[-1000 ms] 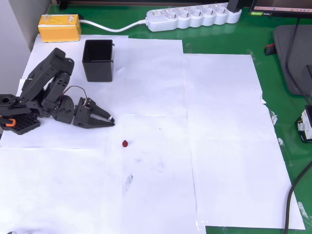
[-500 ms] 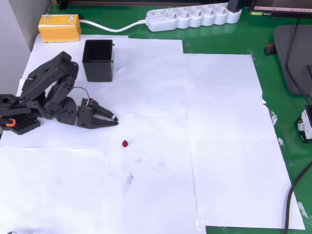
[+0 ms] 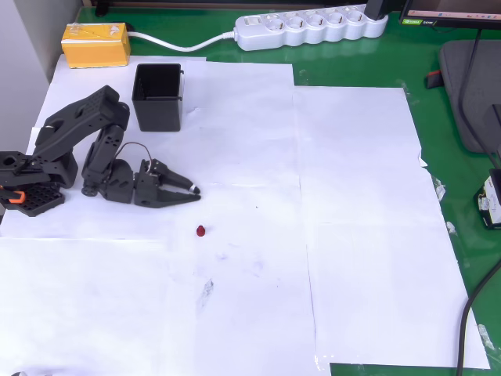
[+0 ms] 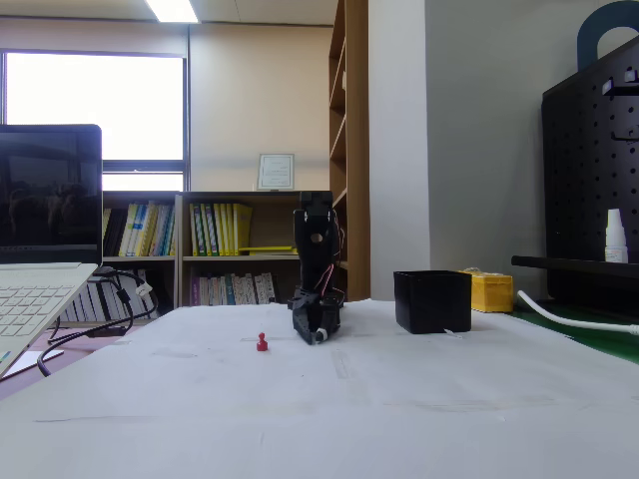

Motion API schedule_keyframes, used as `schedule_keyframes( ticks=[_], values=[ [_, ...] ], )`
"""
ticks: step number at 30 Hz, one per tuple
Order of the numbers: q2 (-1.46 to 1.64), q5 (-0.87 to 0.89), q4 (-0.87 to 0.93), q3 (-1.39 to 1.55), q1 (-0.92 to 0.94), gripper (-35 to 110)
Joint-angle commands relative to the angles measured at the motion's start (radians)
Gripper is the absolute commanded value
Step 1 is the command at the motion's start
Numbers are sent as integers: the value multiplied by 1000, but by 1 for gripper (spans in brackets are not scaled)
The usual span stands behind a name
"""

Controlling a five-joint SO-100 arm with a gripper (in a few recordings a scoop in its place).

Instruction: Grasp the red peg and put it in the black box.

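One red peg (image 3: 200,231) lies on the white paper (image 3: 352,235) covering the green tabletop (image 3: 344,74), below and a little to the right of the end effector (image 3: 193,190) in the overhead view, near it but clearly apart. In the fixed view the peg (image 4: 262,342) stands upright on the paper, just left of the end effector (image 4: 318,336), which hangs low over the sheet.

In the overhead view the two fingers converge toward their tips with a narrow dark gap further back, so they look nearly clenched with nothing between them; whether the tips actually meet I cannot tell. The fixed view faces the end effector head-on and its fingers merge into one dark mass.

Going left to right in the overhead view: one black arm (image 3: 78,133) with its base at the left edge, one yellow box (image 3: 95,44) at the top left, and one black box (image 3: 157,96) standing open-topped just above the arm, well apart from the peg. One white power strip (image 3: 313,28) lies along the top, and a dark object at the right edge is cut off. In the fixed view the black box (image 4: 432,301) stands right of the arm and partly hides the yellow box (image 4: 488,291); a laptop (image 4: 40,249) is cut off at the left.
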Motion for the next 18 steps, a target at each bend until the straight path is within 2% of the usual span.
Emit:
schedule_keyframes(
  ticks=[1, 8, 18],
  values=[
    [-35, -20, -41, -44, 35, 1],
    [-37, -18, -41, -51, 49, 1],
    [-41, -23, -41, -60, 160, 1]
  ],
)
